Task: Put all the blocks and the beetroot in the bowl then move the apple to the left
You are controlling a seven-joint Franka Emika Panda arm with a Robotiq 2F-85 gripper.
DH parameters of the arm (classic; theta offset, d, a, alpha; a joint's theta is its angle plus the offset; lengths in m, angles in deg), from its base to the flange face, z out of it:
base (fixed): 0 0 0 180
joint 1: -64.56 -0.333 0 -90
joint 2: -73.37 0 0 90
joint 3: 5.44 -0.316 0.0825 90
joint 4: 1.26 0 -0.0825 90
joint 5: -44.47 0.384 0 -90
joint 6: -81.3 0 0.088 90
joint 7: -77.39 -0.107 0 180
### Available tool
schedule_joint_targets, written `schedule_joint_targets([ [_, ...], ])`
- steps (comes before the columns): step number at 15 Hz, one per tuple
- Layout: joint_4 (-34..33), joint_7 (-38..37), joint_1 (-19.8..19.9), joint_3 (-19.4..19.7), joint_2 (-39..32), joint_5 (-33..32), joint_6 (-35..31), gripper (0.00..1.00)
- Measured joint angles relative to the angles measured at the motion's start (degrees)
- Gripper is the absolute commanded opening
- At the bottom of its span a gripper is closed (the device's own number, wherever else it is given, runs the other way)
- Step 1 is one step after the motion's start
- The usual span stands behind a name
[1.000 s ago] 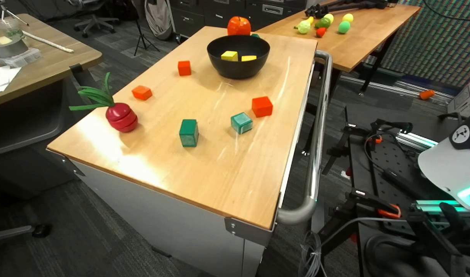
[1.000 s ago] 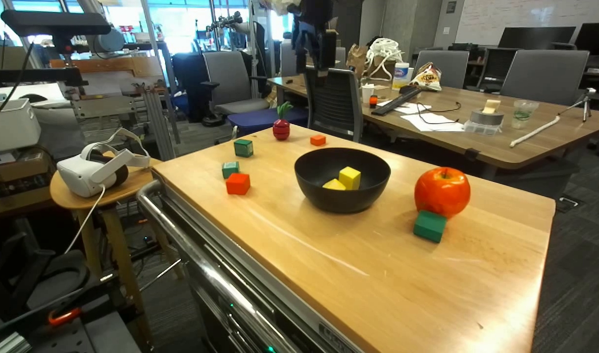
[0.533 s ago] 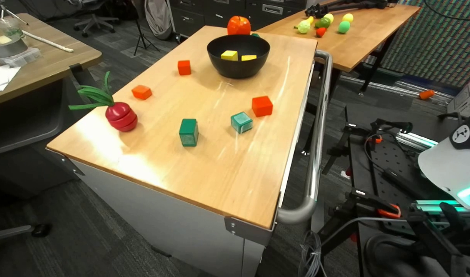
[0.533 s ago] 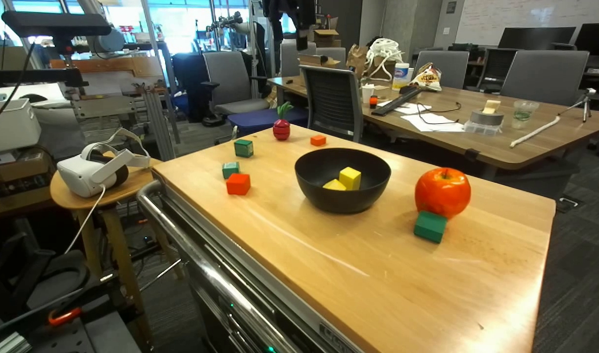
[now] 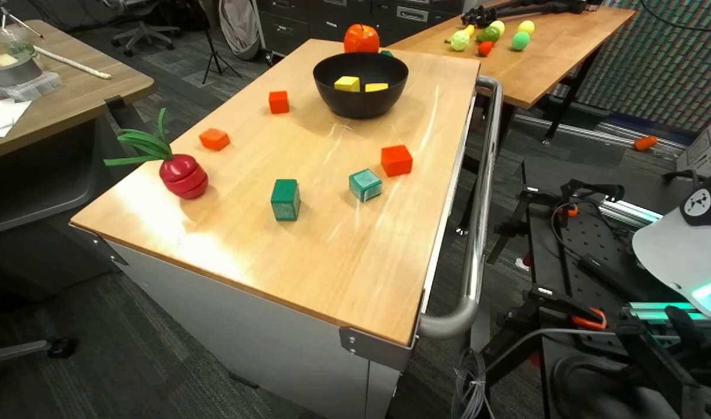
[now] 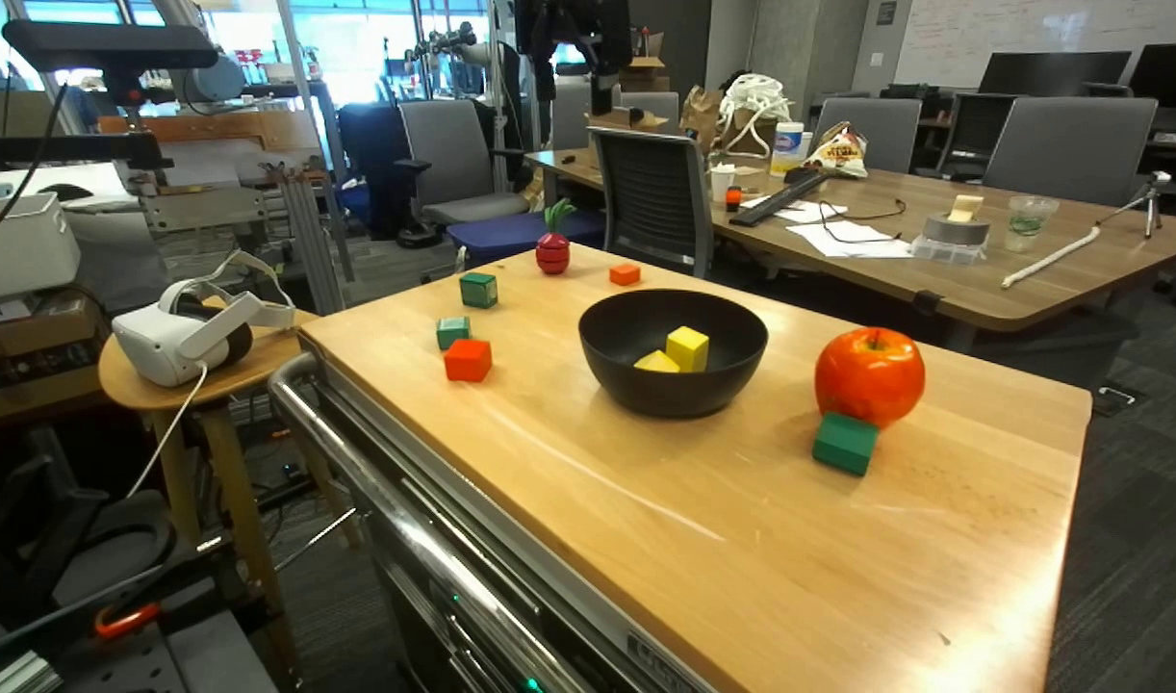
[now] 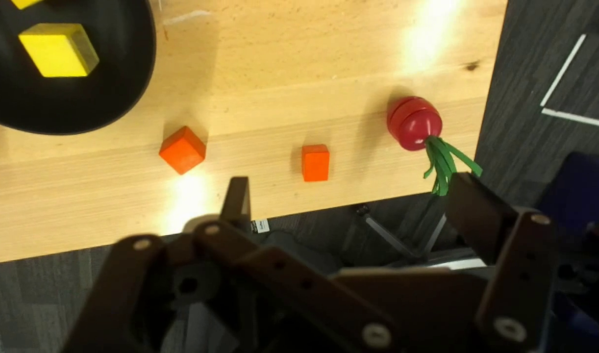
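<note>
Gripper: I have the jaws spread wide; in an exterior view it hangs in the air, higher than the black bowl.
Black bowl: upright on the wooden tabletop, a yellow cube and a second yellow block inside.
Red-orange cube: near the bowl but apart from it, as my wrist view shows.
Second red-orange block: farther from the bowl, between that cube and the toy beetroot.
Toy beetroot: well apart from the bowl; I see its green leaves pointing out past the tabletop's edge.
Third red-orange block: apart from the bowl, toward the metal rail.
Small green block: just beside the third red-orange block, a little farther from the bowl; I cannot tell whether they touch.
Other green block: farther from the bowl than the small one.
Toy apple: apart from the bowl, on the side opposite the beetroot.
Third green block: just beside the apple; contact I cannot make out.
Side table: beyond the bowl in an exterior view, small toy fruits on it.
VR headset: on a stool, well apart from the bowl.
</note>
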Motion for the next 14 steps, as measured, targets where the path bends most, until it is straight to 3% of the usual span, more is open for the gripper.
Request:
schedule_joint_targets([
  [7,-11.4,4.82,1.57,1.85,-15.88,-6.05,1.6,1.0],
  [14,-21.43,4.63,3.48,4.28,-28.89,-6.39,-0.98,1.0],
])
